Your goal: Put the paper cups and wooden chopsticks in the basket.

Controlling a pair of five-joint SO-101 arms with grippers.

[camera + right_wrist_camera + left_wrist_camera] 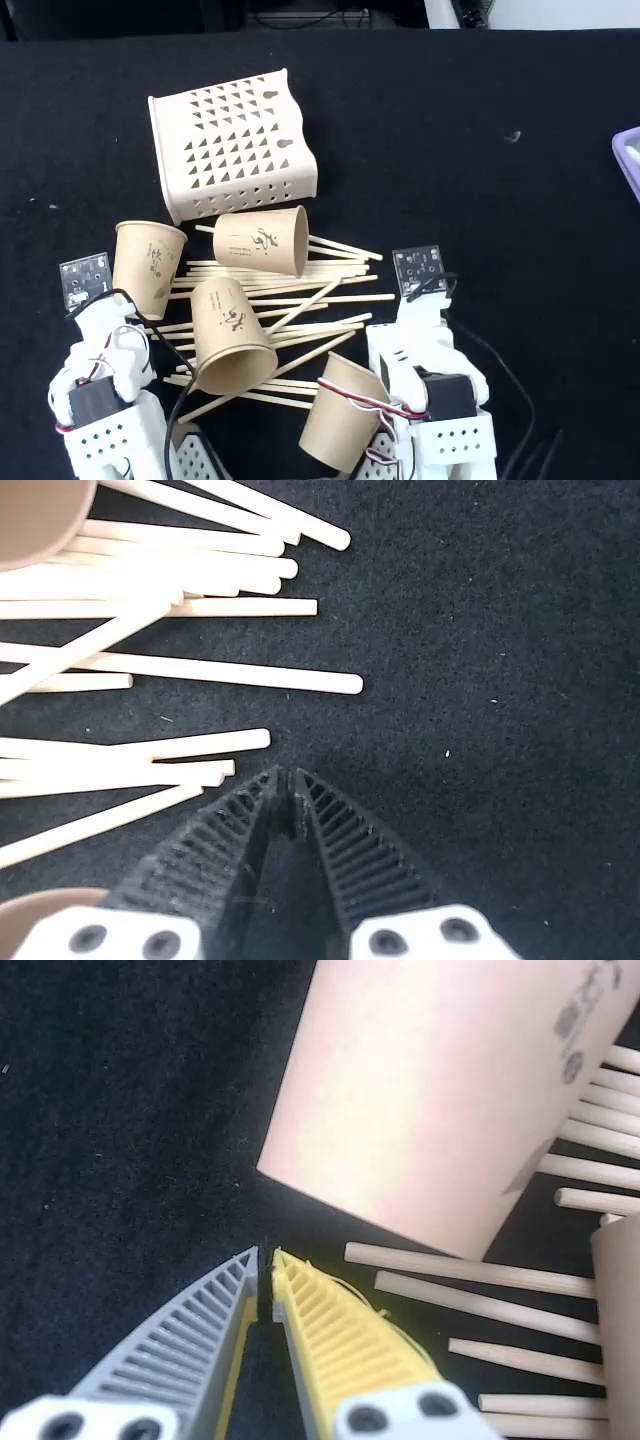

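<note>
At the bottom of the frame we are holding the left gripper [265,1260] and right gripper [290,780] pinched closed on nothing. Mid-frame, paper cups [232,335] are lying among scattered wooden chopsticks [340,298]; we are judging the cups light and crushable, best pinched at the rim, the sticks stiff and slippery, best taken mid-length. Upper left, the basket [235,140] is lying on its side.

surface: black cloth table [520,250] | right edge: purple container [628,160]
</note>
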